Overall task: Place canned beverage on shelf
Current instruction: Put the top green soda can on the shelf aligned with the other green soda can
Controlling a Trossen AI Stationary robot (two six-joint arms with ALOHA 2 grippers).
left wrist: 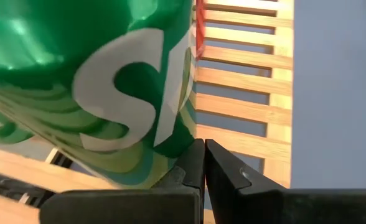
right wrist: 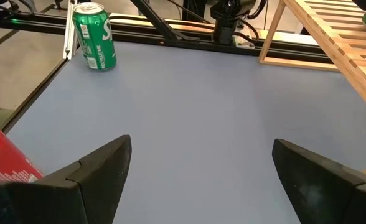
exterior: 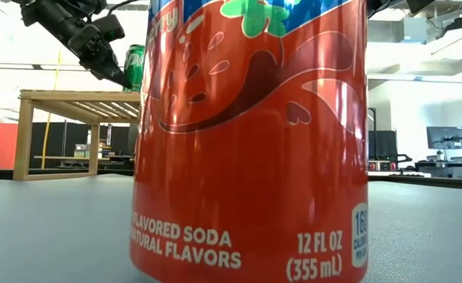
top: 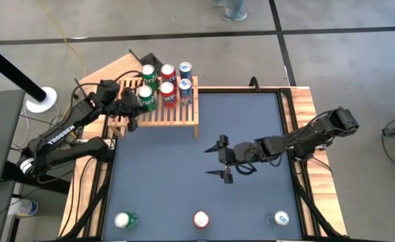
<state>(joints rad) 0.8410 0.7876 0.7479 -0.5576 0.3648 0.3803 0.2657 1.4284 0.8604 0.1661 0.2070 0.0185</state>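
Now: green can on the shelf

Left end effector [top: 132, 102] is closed beside a green can [top: 146, 98] on the slatted shelf [top: 184, 113], beside five standing cans. Right end effector [top: 222, 160] hangs spread wide over the bench [top: 184, 181] middle, holding nothing.

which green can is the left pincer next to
The green can at the shelf's front-left, right by the closed left pincer; the other shelf green can and the table one stand farther off.

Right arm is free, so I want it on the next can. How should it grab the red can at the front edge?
Grip the red can across its round side wall at mid-height, probably coming in level from the table's middle, where the open right gripper hovers. It stands upright with clear mat on both sides, so the fingers can straddle it.
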